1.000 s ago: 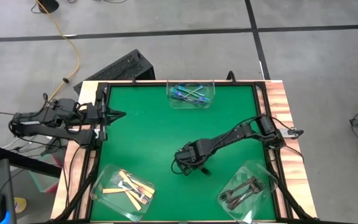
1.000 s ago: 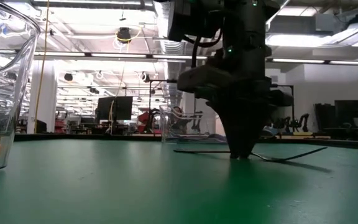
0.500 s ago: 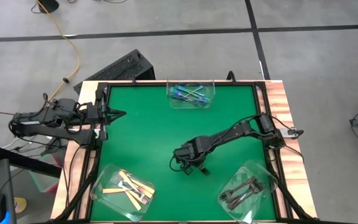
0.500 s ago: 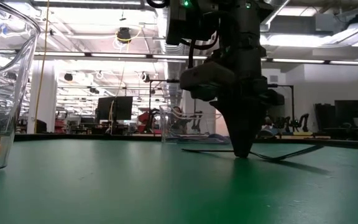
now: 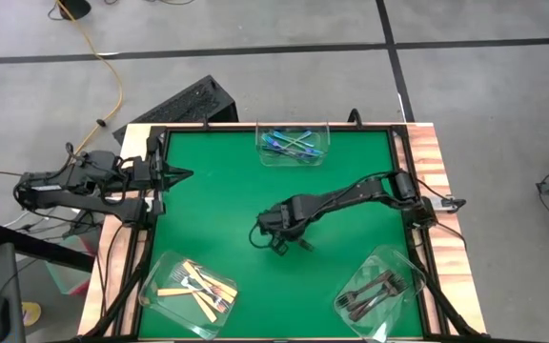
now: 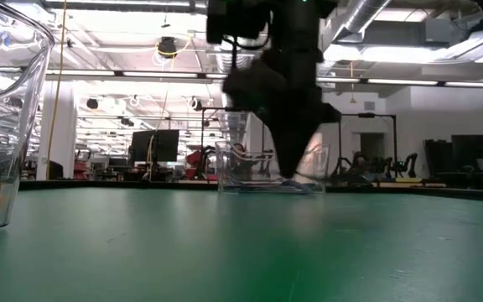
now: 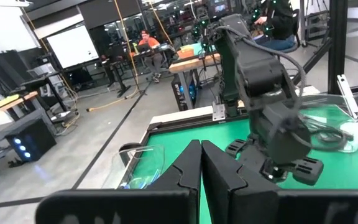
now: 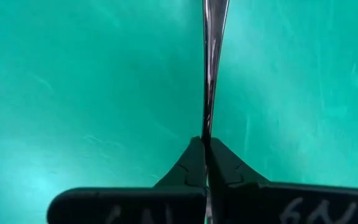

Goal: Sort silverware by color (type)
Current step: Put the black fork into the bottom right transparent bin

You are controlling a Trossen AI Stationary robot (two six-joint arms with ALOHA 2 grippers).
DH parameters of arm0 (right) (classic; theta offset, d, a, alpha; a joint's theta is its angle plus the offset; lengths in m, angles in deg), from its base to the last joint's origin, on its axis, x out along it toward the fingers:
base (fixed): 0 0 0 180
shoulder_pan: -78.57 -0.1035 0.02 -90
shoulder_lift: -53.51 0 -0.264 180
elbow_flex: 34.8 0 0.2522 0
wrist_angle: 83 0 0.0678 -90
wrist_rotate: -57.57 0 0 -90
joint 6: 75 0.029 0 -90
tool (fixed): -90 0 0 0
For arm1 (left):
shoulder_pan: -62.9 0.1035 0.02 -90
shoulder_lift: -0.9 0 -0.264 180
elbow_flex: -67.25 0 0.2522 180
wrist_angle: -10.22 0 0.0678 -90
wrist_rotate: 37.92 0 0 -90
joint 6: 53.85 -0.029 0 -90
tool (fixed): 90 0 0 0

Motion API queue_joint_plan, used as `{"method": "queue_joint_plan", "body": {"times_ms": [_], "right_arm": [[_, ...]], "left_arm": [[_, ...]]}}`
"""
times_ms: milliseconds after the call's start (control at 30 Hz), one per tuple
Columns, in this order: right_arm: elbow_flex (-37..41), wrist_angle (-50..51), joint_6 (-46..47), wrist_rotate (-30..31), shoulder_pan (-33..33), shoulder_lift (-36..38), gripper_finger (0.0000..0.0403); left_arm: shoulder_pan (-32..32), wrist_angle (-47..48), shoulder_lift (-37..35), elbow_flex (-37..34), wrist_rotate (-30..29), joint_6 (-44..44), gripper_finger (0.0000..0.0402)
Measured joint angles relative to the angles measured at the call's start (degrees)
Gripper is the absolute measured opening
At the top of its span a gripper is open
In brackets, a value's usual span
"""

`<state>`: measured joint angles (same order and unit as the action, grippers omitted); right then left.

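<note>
Green felt covers the desk, framed by a wooden edge, with grey floor all around in the high view. Three clear tubs sit on it: the far tub holds blue-handled forks, the near-left tub holds tan-handled forks, and the near-right tub holds dark grey forks.

Over the middle of the desk, a little toward the near side, is the right hand. Its own camera shows the two fingers pressed together on a slim dark metal fork — the shank runs straight out from between the fingertips over bare green. In the low view the right hand points downward with its tip clear of the felt, in front of the far tub; the fork cannot be made out there.

Over the desk's left edge, near the far-left corner, the left hand waits with its fingers shut together on nothing, as its wrist camera shows.

Beyond the desk the low view looks into a wide workshop with ceiling lights, monitors and benches.
</note>
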<state>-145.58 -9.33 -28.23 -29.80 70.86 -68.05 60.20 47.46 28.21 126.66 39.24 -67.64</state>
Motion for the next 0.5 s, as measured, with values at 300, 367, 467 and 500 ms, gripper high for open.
{"method": "queue_joint_plan", "body": {"times_ms": [300,367,467,500], "right_arm": [[-10.4,6.4,-8.0,1.3,4.0,0.2,0.0008],[-13.3,8.6,-10.3,2.1,4.8,0.2,0.0008],[-17.3,11.7,-13.1,3.2,6.3,0.3,0.0008],[-18.7,12.9,-14.0,3.5,6.8,0.3,0.0008]], "left_arm": [[0.0,0.2,0.0,0.0,0.0,1.0,0.0000],[0.0,0.2,0.0,0.0,0.0,1.0,0.0000],[0.0,0.2,0.0,0.0,0.0,1.1,0.0000],[0.0,0.2,0.0,0.0,0.0,1.1,0.0000]]}}
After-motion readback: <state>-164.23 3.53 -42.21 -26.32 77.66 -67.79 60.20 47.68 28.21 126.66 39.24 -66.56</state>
